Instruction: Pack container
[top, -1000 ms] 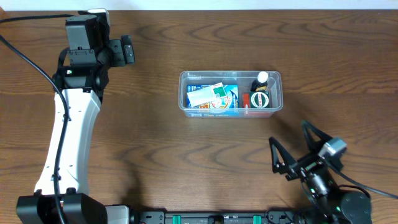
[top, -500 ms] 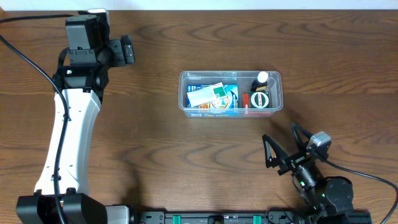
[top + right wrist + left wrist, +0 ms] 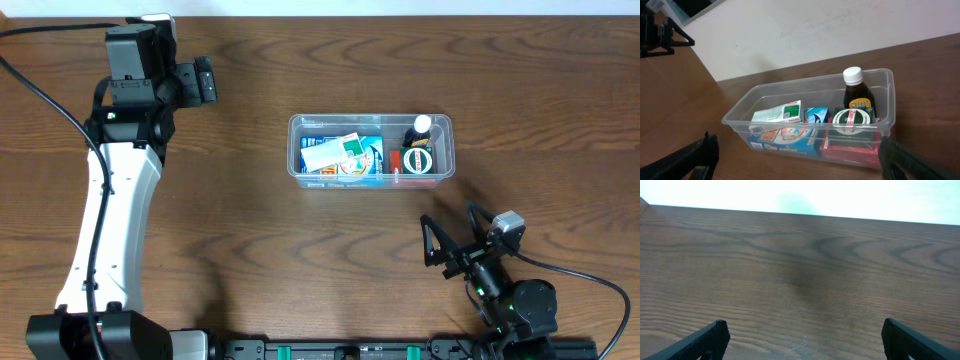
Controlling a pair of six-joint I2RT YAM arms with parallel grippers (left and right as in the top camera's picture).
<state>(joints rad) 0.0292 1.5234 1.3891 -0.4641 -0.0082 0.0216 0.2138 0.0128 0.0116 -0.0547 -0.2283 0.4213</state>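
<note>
From where I stand, the left arm (image 3: 105, 225) wears a long white shell with rounded edges, capped by boxy black joint housings and a small white piece (image 3: 155, 20) on top. A thick black cable (image 3: 50, 100) runs along it. The left gripper (image 3: 207, 82) is black and blocky, its fingertips (image 3: 710, 337) matte and angled. The right arm (image 3: 520, 305) is all black and rounder, with a small grey block (image 3: 507, 222) and a thin black lead (image 3: 585, 275). The right gripper (image 3: 448, 218) has skeletal, triangular black fingers (image 3: 432, 242).
</note>
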